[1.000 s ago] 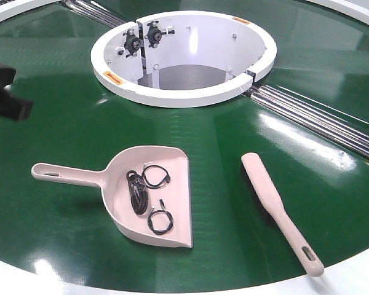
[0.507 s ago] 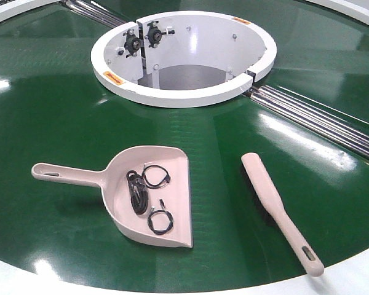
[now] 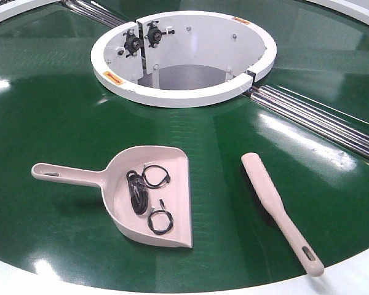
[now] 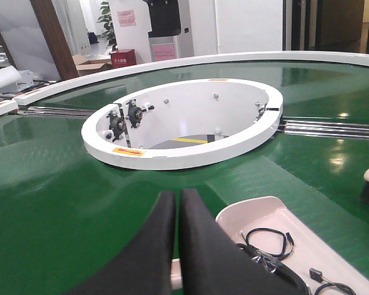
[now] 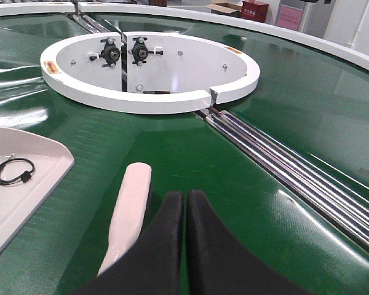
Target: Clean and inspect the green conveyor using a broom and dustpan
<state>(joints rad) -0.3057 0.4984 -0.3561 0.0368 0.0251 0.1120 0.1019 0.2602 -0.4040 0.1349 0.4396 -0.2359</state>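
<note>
Front-facing view first, and we sweep from the left: the dustpan (image 3: 152, 200) lies flat on the green conveyor (image 3: 55, 129), its long handle pointing left and its wide flat front edge turned to the right. Inside the pan we spot a few small black cable loops (image 3: 149, 196) (three little bundles, as far as we can tell). Moving right, across a strip of bare belt, the broom (image 3: 277, 209) lies on its side, well apart from the dustpan, bristle end toward the centre of the belt and its slotted handle end touching the white outer rim at the near edge. Behind both sits the white central ring (image 3: 184, 95), and the metal rails (image 3: 320, 120) run off from it toward the right. No arm shows in this view.

Over to the left wrist camera: our left gripper (image 4: 177, 206) has its two black fingers pressed together with nothing between them, held high above the belt, well back from the dustpan, with the cable loops visible in the pan to its right.

Right wrist camera now: our right gripper (image 5: 186, 206) is likewise closed tight and empty, held high, well short of the broom's pale back, which stretches away just left of the fingertips.
</note>
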